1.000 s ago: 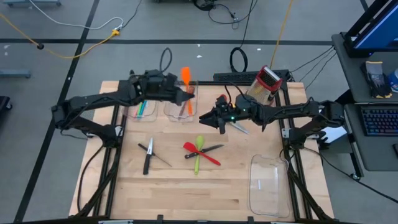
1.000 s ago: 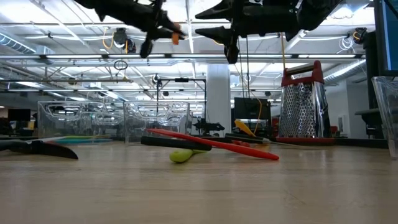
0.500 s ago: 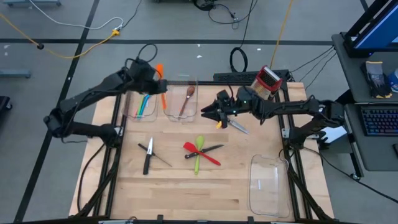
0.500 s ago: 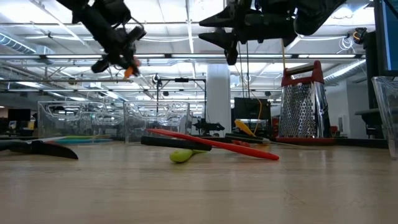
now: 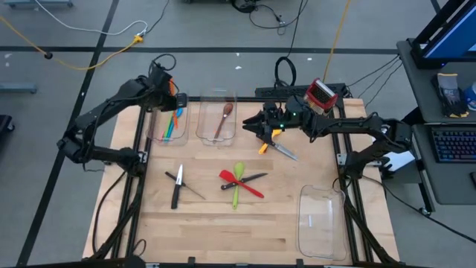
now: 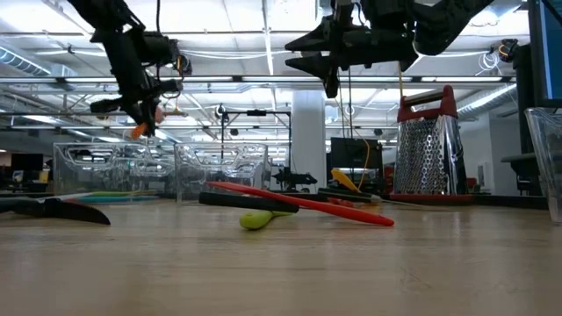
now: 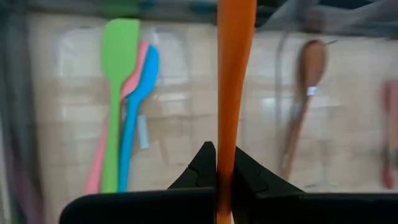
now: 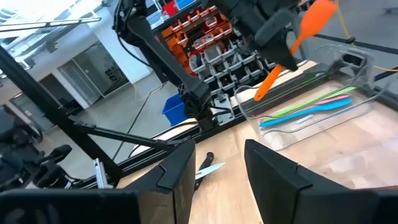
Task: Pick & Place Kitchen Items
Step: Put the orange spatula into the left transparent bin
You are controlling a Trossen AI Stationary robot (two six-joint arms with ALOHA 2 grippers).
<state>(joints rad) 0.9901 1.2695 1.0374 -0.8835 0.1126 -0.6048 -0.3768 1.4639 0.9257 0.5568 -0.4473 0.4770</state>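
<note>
The orange spatula (image 7: 235,81) hangs above the left clear bin (image 5: 168,126), pinched by its handle in the left gripper (image 7: 217,163), whose fingers press tight on either side of it. Below it in that bin lie the green spatula (image 7: 116,93), a pink one and a blue one.

If the release comes while the long handle sits across the bin's rim, I'd judge the spatula could tip out onto the table (image 5: 223,223), or bridge the wall into the neighbouring bin with the wooden spoon (image 5: 222,119).

The left wrist view shows the grip and the bin's contents. The low view shows the height above the bins, though the clutter behind makes that hard to gauge. The right gripper (image 8: 214,165), jaws spread and empty, hovers near the box grater (image 5: 320,97).
</note>
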